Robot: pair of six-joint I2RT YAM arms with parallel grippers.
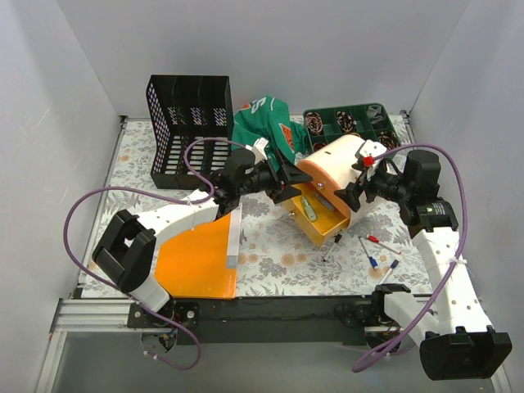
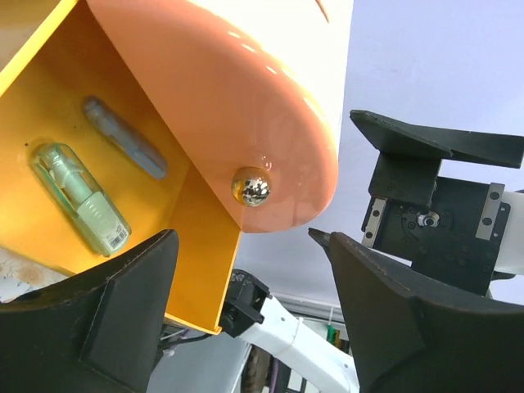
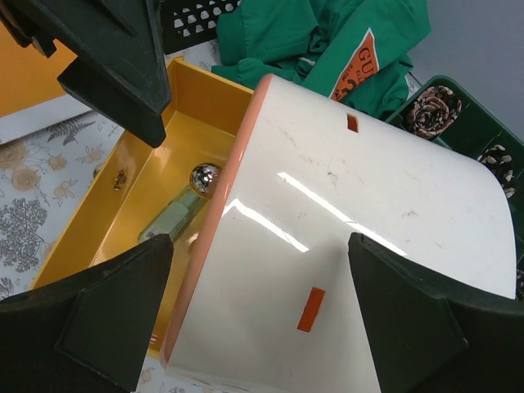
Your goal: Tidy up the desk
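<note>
I see the desk [image 1: 270,254] spread under both arms. A box [image 1: 332,164] sits just toward 2 o'clock of its middle, drawer [image 1: 323,223] pulled out. At the box's 9 o'clock the left gripper [image 1: 289,182] is spread around the knob [image 2: 251,186], clear of it. At 3 o'clock the right gripper [image 1: 354,185] is spread wide across the box; I cannot tell if it touches.
</note>
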